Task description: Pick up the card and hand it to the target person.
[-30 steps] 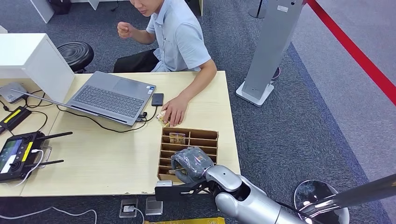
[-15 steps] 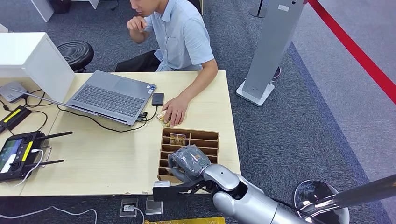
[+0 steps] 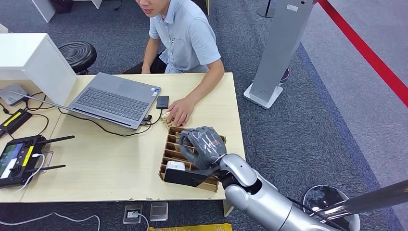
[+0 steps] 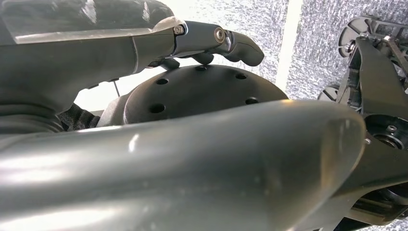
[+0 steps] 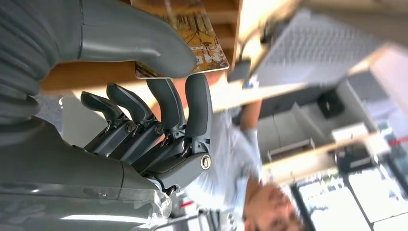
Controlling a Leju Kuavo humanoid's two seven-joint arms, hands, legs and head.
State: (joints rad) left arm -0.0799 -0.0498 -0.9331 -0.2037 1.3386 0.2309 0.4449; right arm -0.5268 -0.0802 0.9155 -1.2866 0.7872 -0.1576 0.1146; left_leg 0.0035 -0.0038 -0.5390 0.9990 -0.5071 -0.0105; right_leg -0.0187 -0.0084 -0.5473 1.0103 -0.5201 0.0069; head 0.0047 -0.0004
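Card (image 5: 192, 36) is pinched by the right robot hand (image 3: 204, 144), thumb over fingers (image 5: 198, 103), above the slotted wooden box (image 3: 169, 156) near the worktop's (image 3: 106, 163) front right corner.

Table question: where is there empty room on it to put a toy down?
The table is bare between the laptop and the near edge, with the controller left and the wooden organizer right. It is crowded where the person's hand and the right hand meet by the phone.

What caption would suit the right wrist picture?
The robot's right hand pinches a yellow illustrated card between thumb and fingers, with a seated person beyond.
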